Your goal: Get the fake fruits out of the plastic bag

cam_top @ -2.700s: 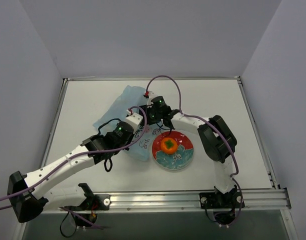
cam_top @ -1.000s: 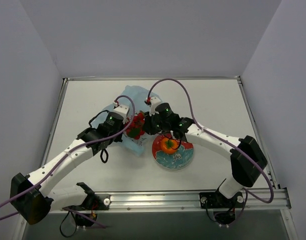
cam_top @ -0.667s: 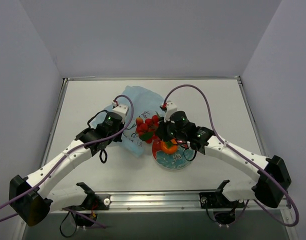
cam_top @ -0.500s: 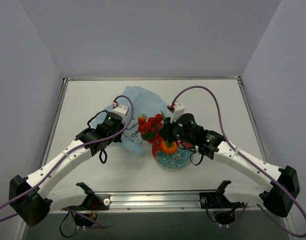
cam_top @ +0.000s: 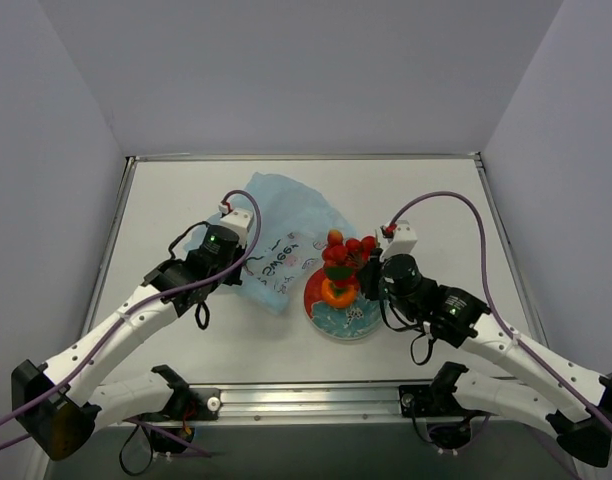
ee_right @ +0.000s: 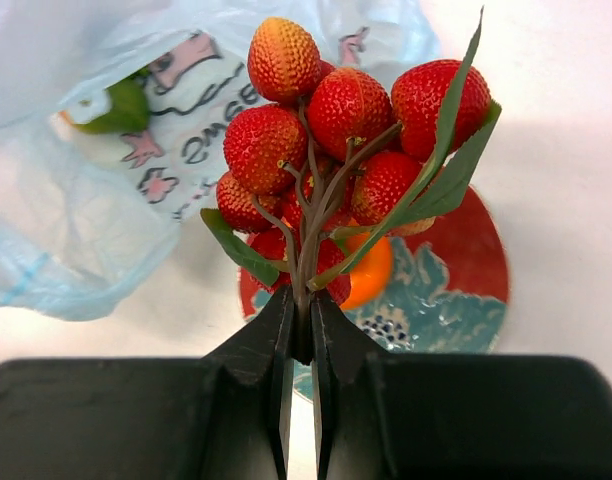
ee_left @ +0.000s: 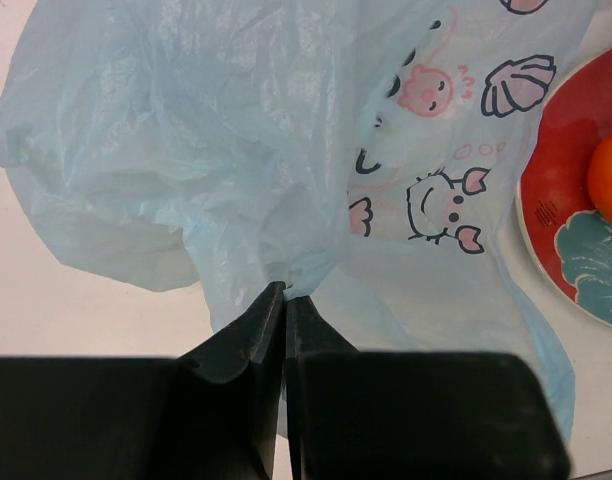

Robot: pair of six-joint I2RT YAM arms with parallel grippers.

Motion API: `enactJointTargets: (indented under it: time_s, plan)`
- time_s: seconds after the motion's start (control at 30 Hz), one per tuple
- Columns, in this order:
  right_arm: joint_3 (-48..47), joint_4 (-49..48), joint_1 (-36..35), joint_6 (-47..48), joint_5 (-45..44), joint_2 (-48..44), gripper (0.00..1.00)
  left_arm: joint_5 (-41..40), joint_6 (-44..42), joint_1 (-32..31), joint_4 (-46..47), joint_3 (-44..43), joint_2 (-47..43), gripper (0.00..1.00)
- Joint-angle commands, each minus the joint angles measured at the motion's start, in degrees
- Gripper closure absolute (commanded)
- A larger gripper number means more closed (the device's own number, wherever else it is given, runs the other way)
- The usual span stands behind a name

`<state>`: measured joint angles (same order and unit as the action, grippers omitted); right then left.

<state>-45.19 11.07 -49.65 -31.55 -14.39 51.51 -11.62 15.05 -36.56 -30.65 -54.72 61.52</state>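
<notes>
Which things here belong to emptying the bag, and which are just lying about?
Job: crinkled translucent light-blue plastic bag, pinched by left gripper; red berry bunch on stem, in right gripper; round orange plastic fruit; greenish fruit inside bag.
Lying about: round red plate with teal flowers.

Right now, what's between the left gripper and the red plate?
The plastic bag. The left gripper pinches a fold, and the printed part spreads toward the plate's rim, seen in the left wrist view.

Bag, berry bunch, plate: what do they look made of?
Bag: thin translucent blue plastic film, crinkled folds.
Berry bunch: likely moulded plastic, glossy pebbled skins, stiff stem.
Plate: glossy, red with teal pattern; ceramic or melamine, can't tell.
</notes>
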Motion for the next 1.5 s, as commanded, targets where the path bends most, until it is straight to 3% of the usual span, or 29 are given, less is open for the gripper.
enactJointTargets:
  time_s: [0.0, 0.47, 1.07, 1.47]
  plan:
    - [1.07, 2.81, -0.19, -5.62, -9.5, -3.24, 1.0, -0.16, 0.6, 0.26, -0.02, -1.71, -2.45, 0.97]
    - [7.13, 5.28, -0.27, -12.75, -17.42, -6.86, 1.0, -0.07, 0.51, -0.18, -0.11, -1.18, -4.39, 0.97]
    - [10.82, 5.01, -0.27, -14.5, -13.39, -6.5, 1.0, 0.28, 0.51, -0.71, 0.16, -1.27, -3.95, 0.97]
    - [13.02, 4.13, -4.05, -15.56, -10.66, -10.11, 1.0, 0.63, 0.51, -0.71, 0.16, -1.36, -3.6, 0.97]
